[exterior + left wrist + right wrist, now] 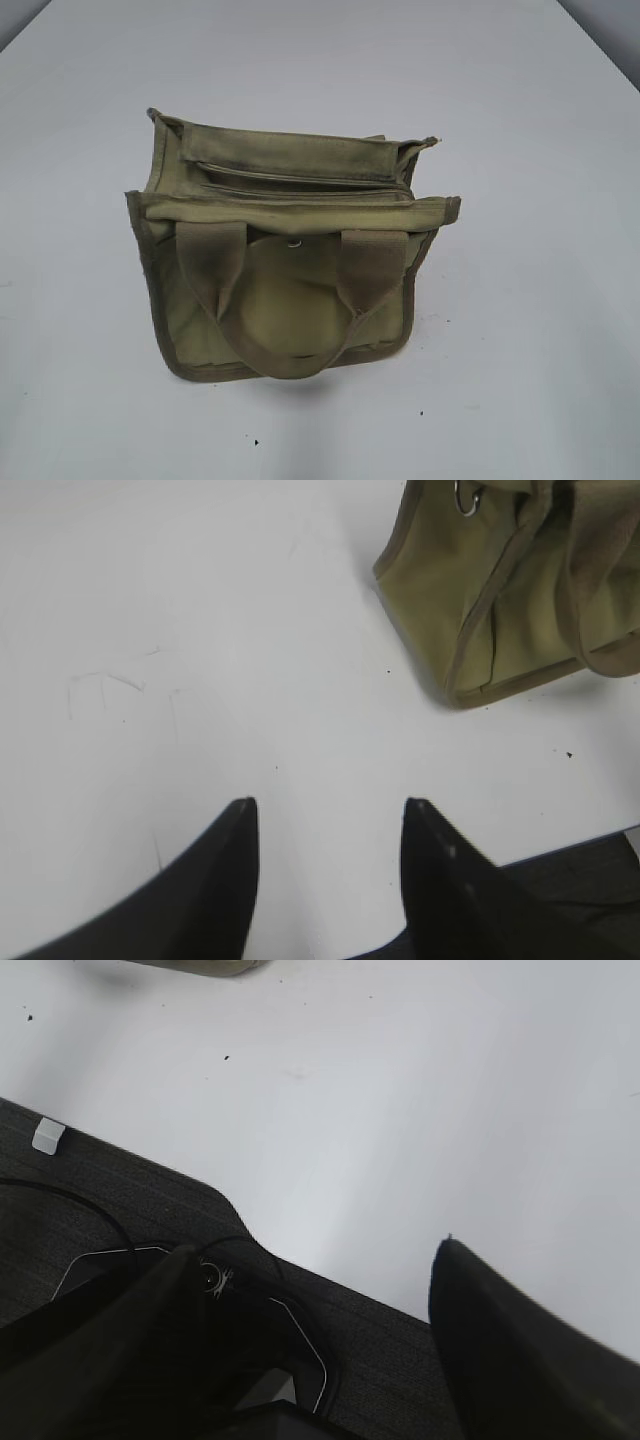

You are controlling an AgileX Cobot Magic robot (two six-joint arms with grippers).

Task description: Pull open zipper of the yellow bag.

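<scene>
Simply plain yellow bag [290, 290], unlabeled.

The yellow bag [290, 300] is matt olive canvas with a coarser woven webbing handle [372, 270] and darker bound edges. A shiny metal ring [467, 498] glints on it. The table [90, 150] looks smooth, white, faintly scuffed.

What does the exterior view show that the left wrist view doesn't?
Only the exterior view shows the zipper along the bag's top and the whole loop handle. Only the left wrist view shows the left gripper, open over bare table, and a metal ring at the bag's upper edge. Both show the yellow bag on the white table.
</scene>
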